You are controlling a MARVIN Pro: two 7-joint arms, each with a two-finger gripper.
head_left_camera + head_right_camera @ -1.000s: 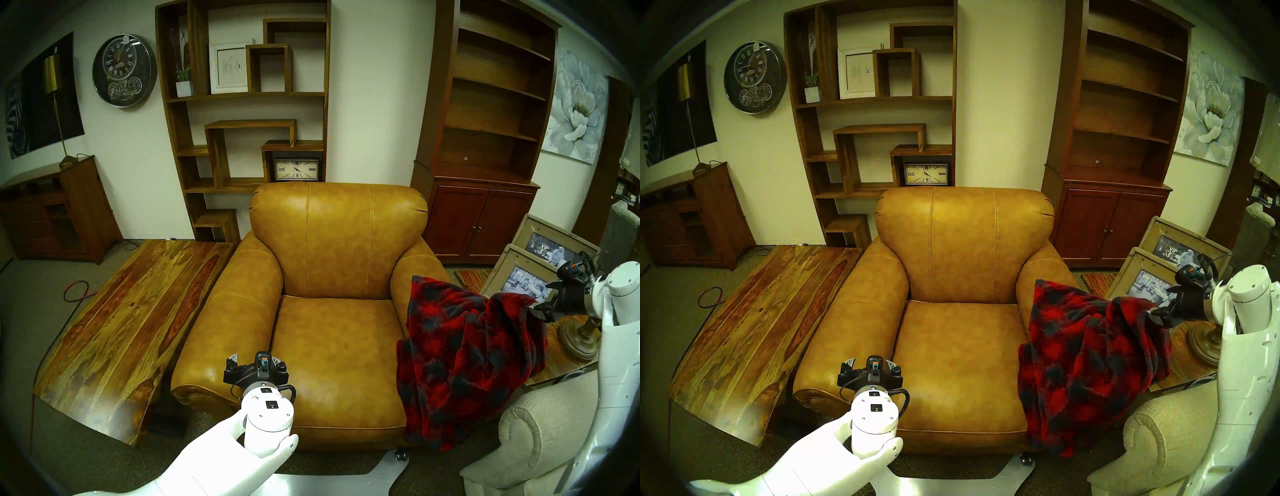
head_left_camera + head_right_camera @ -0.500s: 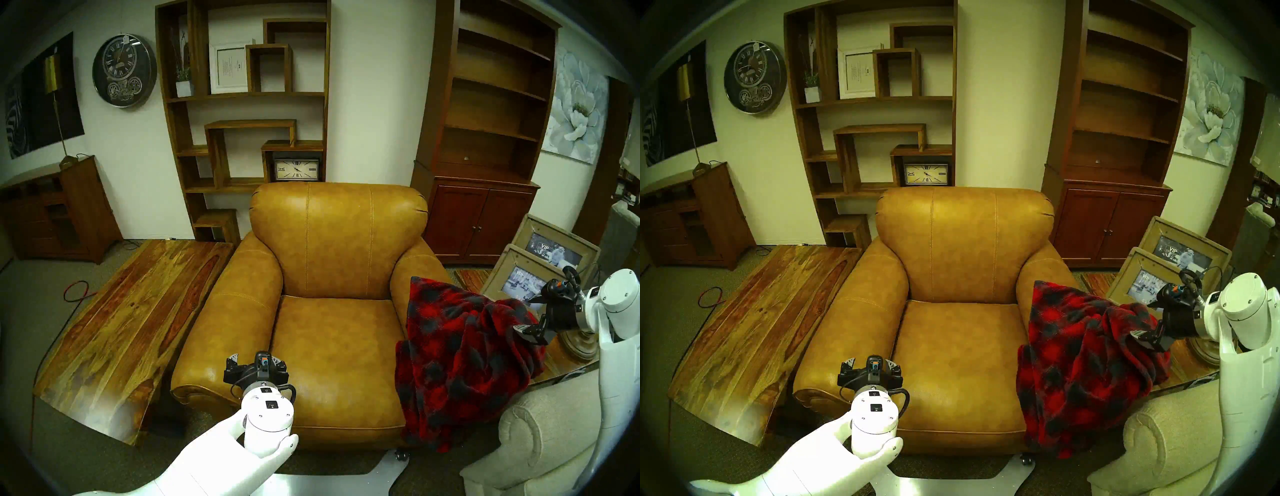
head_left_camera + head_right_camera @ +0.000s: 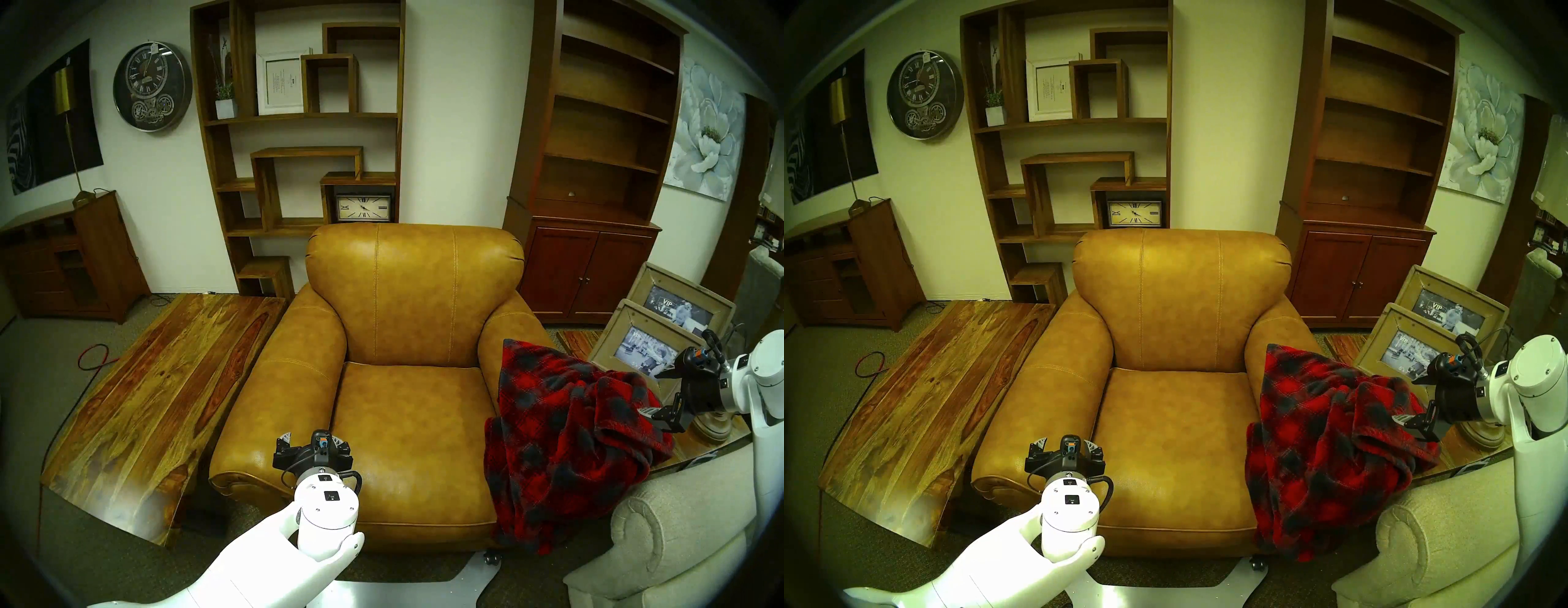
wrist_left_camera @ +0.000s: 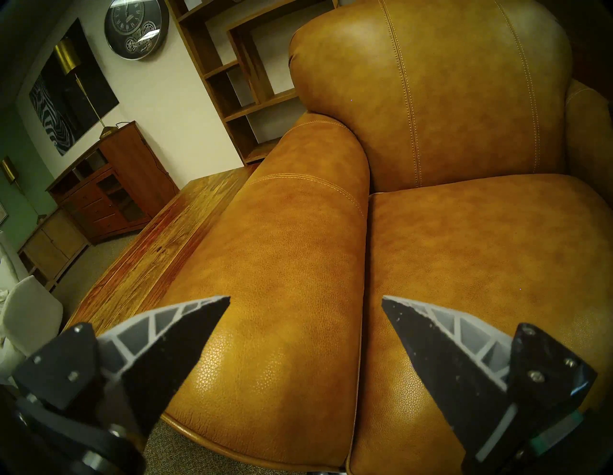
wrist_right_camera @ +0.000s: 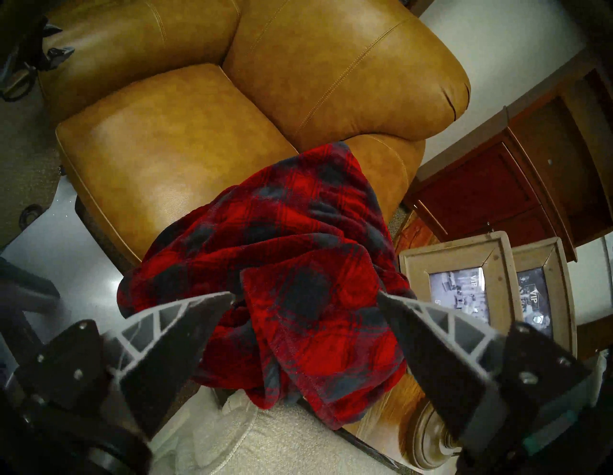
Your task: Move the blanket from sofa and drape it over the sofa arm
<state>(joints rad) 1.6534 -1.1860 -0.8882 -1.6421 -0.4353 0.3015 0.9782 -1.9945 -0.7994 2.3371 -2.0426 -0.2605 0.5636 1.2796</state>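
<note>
The red and dark plaid blanket [image 3: 564, 441] [image 3: 1331, 446] [image 5: 298, 252] lies bunched over the right sofa arm [image 3: 509, 327] [image 3: 1276, 331] [image 5: 381, 156] of the tan leather sofa [image 3: 407, 424] [image 3: 1166, 424] [image 4: 464, 265] [image 5: 166, 132]. It hangs down the arm's front and outer side. My right gripper [image 3: 651, 392] [image 3: 1407, 399] [image 5: 305, 295] is open and empty, just right of the blanket's loose corner. My left gripper [image 3: 313, 437] [image 3: 1065, 441] [image 4: 305, 298] is open and empty above the front of the sofa's left arm.
A long wooden coffee table [image 3: 161, 382] stands left of the sofa. A beige fabric sofa arm [image 3: 662, 530] is at the lower right. A side table under my right gripper holds two picture frames [image 3: 649, 344] and a lamp base [image 3: 712, 429]. Bookshelves line the back wall.
My right gripper came down, opened and let go of the blanket's corner, then drew back a little to the right. The corner dropped onto the sofa arm. The left arm has not moved.
</note>
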